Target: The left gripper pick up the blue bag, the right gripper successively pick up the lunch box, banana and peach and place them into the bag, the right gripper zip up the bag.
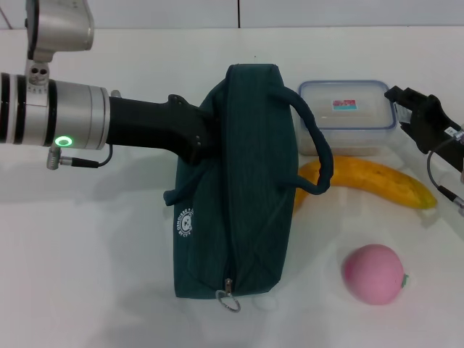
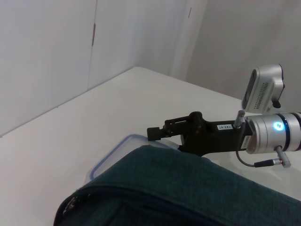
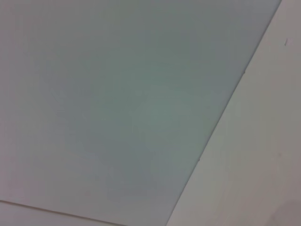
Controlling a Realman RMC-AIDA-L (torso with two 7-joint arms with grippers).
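Bag (image 1: 235, 188) stands upright mid-worktop (image 1: 87, 246), the left tool (image 1: 205, 136) pressed against its left upper side, seemingly clamped on the near handle, though its fingers are hidden, so closure cannot be told. The right tool (image 1: 413, 116), apparently parted, hovers right of the lunch box (image 1: 346, 116). It should close on the box's right end, clear of the banana (image 1: 377, 181).

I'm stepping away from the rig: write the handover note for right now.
Left gripper: against the blue bag's left side, up by its handles; fingers hidden, so closure cannot be told.
Right gripper: at the lunch box's right end, holding nothing, jaws apart.
Banana lies in front of the lunch box; peach nearer the robot; all three right of the bag on the table.
Done: nothing packed.
Left: pack the lunch box, banana and peach, then zip the bag.
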